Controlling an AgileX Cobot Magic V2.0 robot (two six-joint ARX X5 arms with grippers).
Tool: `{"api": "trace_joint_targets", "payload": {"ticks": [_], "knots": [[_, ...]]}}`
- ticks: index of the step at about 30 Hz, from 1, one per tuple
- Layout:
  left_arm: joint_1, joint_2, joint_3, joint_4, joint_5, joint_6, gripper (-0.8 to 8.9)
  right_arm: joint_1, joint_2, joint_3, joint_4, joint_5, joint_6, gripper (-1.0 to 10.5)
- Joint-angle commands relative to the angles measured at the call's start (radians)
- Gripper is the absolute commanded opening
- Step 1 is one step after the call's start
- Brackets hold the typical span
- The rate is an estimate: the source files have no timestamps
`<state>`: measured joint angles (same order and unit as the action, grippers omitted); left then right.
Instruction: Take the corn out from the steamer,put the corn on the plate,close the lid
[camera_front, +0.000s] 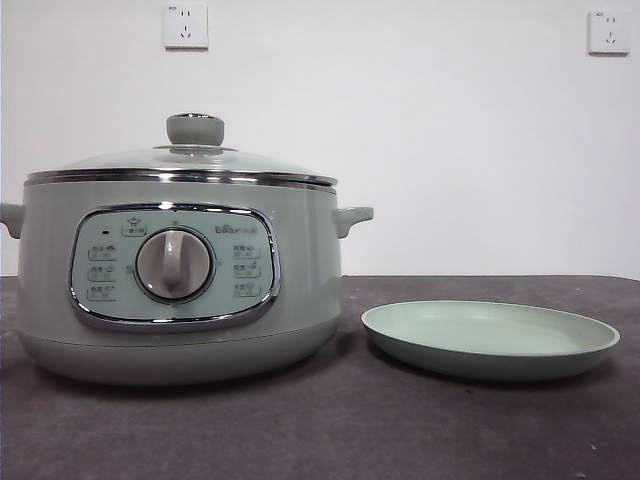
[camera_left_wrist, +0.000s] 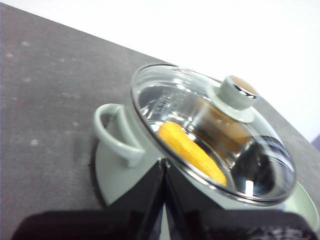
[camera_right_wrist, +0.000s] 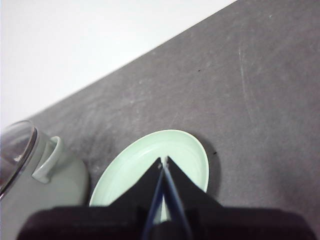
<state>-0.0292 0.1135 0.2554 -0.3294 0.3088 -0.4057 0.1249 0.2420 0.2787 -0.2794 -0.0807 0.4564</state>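
The sage-green steamer (camera_front: 180, 280) stands on the left of the dark table with its glass lid (camera_front: 190, 160) on; the pale-green knob (camera_front: 195, 128) is on top. The yellow-orange corn (camera_left_wrist: 190, 150) lies inside and shows through the lid (camera_left_wrist: 210, 130) in the left wrist view. The empty pale-green plate (camera_front: 490, 338) lies to the right of the steamer. My left gripper (camera_left_wrist: 164, 162) is shut and empty, short of the steamer, on its near side. My right gripper (camera_right_wrist: 163, 160) is shut and empty, short of the plate (camera_right_wrist: 145, 160), pointing toward it. Neither arm shows in the front view.
A white wall with two power sockets (camera_front: 186, 26) stands behind the table. The dark table top (camera_front: 400, 430) stretches in front of the steamer and plate. The steamer's right handle (camera_right_wrist: 50, 160) shows beside the plate in the right wrist view.
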Motion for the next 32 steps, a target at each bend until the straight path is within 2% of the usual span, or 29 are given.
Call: {"api": "trace_joint_targets", "payload": {"ticks": [1, 5, 10, 13, 16, 21, 23, 25, 27, 29, 32], "knots": [[0.003, 0.074, 0.071, -0.019, 0.037, 0.098, -0.07, 0.001, 0.087, 0.096, -0.024, -0.031, -0.121, -0.1], [0.002, 0.206, 0.188, -0.058, 0.088, 0.192, -0.08, 0.001, 0.230, 0.238, -0.075, -0.104, -0.201, -0.1], [0.002, 0.387, 0.341, -0.105, 0.163, 0.309, -0.07, 0.001, 0.429, 0.429, -0.190, -0.272, -0.296, 0.0], [0.002, 0.474, 0.420, -0.134, 0.198, 0.329, -0.07, 0.001, 0.536, 0.532, -0.283, -0.374, -0.359, 0.0], [0.002, 0.562, 0.494, -0.184, 0.244, 0.330, -0.04, 0.002, 0.624, 0.616, -0.373, -0.441, -0.427, 0.0], [0.002, 0.693, 0.587, -0.247, 0.336, 0.358, 0.02, 0.002, 0.723, 0.691, -0.461, -0.492, -0.508, 0.0], [0.002, 0.732, 0.612, -0.253, 0.350, 0.357, 0.67, 0.002, 0.741, 0.695, -0.462, -0.494, -0.517, 0.3], [0.001, 0.768, 0.636, -0.257, 0.346, 0.357, 2.87, 0.002, 0.754, 0.695, -0.458, -0.492, -0.518, 1.6], [-0.001, 0.796, 0.656, -0.256, 0.346, 0.353, 4.24, 0.002, 0.764, 0.695, -0.453, -0.486, -0.513, 3.3], [-0.011, 0.823, 0.679, -0.254, 0.337, 0.352, 4.27, 0.002, 0.772, 0.695, -0.446, -0.485, -0.504, 4.5], [-0.046, 0.869, 0.729, -0.251, 0.262, 0.354, 4.27, 0.002, 0.779, 0.695, -0.431, -0.485, -0.491, 4.7]]}}
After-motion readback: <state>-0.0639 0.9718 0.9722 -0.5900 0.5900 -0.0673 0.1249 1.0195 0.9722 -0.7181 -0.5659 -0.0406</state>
